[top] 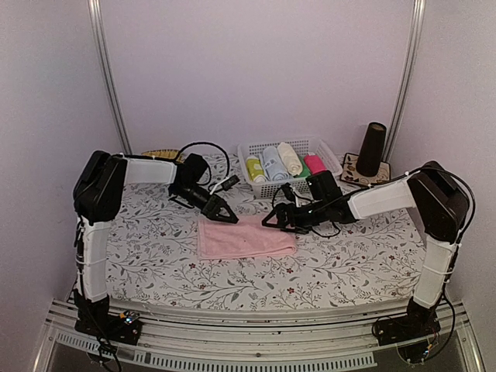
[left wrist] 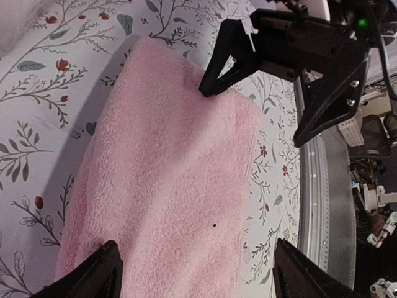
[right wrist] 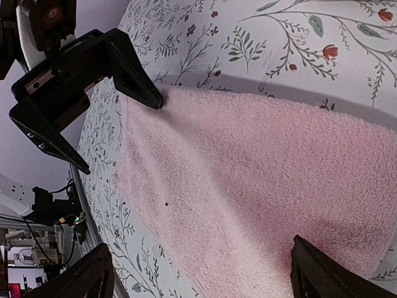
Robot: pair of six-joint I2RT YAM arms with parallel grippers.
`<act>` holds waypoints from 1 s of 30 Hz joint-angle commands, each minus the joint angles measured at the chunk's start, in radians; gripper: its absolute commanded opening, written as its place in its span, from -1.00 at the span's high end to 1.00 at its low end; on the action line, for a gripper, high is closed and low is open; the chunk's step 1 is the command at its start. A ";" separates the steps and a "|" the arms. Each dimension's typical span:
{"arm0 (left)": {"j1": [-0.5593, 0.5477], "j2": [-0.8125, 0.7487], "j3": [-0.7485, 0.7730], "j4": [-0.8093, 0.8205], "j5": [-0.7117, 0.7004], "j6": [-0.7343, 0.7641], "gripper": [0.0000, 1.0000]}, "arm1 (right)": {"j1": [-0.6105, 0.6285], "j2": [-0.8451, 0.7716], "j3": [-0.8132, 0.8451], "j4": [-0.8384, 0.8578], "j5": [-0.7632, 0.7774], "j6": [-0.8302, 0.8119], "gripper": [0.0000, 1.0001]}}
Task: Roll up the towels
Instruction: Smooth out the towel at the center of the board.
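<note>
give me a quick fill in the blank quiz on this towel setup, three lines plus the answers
1. The towel lying flat on the table is ____ in colour.
2. The rolled towels at the back sit in a white ____.
3. The left hand and right hand both have their fingers ____.
Missing words: pink; basket; open.

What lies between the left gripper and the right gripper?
The pink towel, lying flat; the left gripper and right gripper face each other over its far edge. The top view shows this.
</note>
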 commanded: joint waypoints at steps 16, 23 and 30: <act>0.023 -0.040 -0.179 0.210 -0.353 -0.093 -0.68 | -0.021 0.031 -0.064 0.057 -0.110 0.037 -0.98; 0.037 -0.219 -0.156 0.176 -0.323 -0.047 -0.93 | -0.021 -0.079 -0.007 -0.041 -0.078 -0.011 -0.98; 0.014 -0.330 -0.237 0.073 -0.131 0.090 -0.93 | 0.001 -0.109 -0.010 -0.018 -0.136 0.004 -0.98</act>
